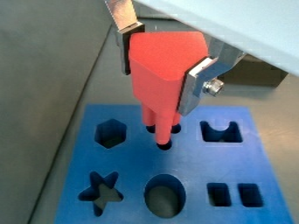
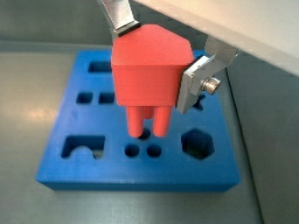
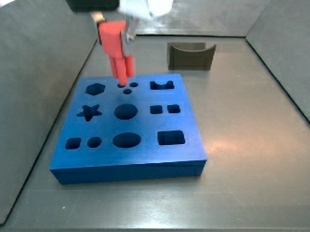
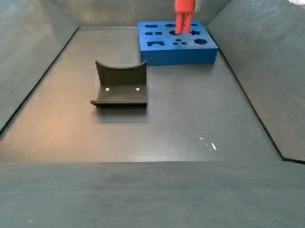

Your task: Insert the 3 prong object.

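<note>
**Tool holding the 3 prong object over the blue block**

The tool point(image 1: 163, 63) points straight down, its fingers point(image 2: 195, 80) clamped on the upright 3 prong object point(image 2: 149, 66). The prongs reach small round holes in the blue block point(image 3: 127, 127) on the table point(image 4: 155, 134).

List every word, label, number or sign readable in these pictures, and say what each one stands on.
None: no readable text shows in any view.
Red-orange plastic three-prong piece, held in the hand over the block: plain.
Blue block with shaped cut-outs: cut-outs only, no lettering.
Dark grey U-shaped block: unmarked.
Silver finger plates: a bolt, no markings.
</note>
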### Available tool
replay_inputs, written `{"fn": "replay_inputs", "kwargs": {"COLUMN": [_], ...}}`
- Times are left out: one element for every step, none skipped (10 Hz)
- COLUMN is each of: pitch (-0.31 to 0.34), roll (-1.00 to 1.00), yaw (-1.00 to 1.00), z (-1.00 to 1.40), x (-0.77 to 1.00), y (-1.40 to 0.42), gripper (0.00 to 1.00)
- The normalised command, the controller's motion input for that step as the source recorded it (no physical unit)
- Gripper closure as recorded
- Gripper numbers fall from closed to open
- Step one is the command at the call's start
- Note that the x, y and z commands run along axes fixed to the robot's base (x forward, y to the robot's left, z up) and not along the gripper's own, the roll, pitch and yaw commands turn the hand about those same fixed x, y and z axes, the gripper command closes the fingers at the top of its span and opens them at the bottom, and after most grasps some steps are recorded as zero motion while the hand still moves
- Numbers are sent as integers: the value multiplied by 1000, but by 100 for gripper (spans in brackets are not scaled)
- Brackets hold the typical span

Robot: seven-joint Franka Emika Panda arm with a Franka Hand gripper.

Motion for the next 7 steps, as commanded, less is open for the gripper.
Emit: {"fn": "replay_inputs", "kwargs": {"pitch": [0,20,0,10,53,44,27], "roll": [0,163,76,67,30,0,0], "yaw": [0,0,0,-49,-223,-189,-109], "z": [-446,-180,-69,-180,-231,-263,-300], "x": [57,0,0,0,46,103,91], "y": [151,109,0,0,0,0,0], "gripper": [100,100,100,100,100,100,100]}}
